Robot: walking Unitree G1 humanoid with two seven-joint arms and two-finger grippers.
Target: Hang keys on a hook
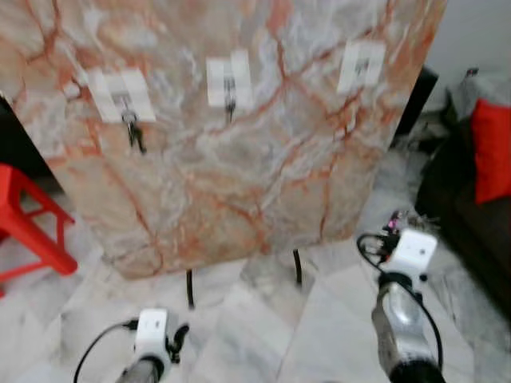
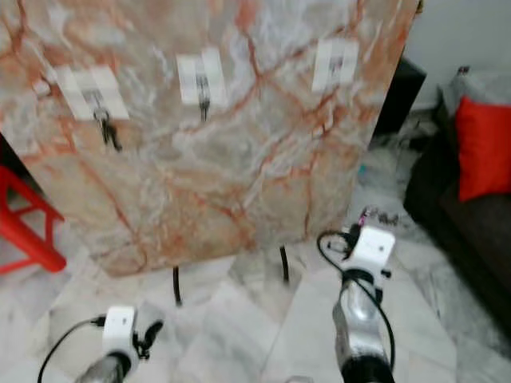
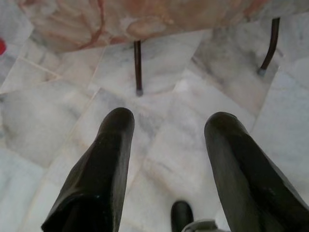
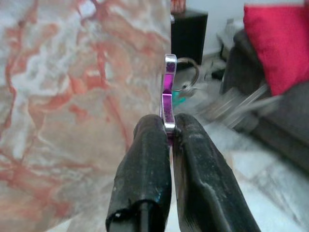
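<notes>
A marble slab (image 1: 239, 159) stands on thin black legs (image 1: 190, 289) — three white hooks (image 1: 230, 81) stuck on it, keys (image 1: 134, 132) on the left and middle ones.

The robot's right arm (image 1: 403, 327) reaches forward and up toward the lower right corner of the marble panel (image 1: 239, 159), its right gripper (image 4: 170, 126) pinched tight on a purple carabiner (image 4: 167, 92) with keys. The left arm (image 1: 148, 355) sits lower, below the panel's bottom edge, its left gripper (image 3: 166, 133) aimed down, black fingers (image 3: 104, 164) spread wide apart and holding nothing.
</notes>
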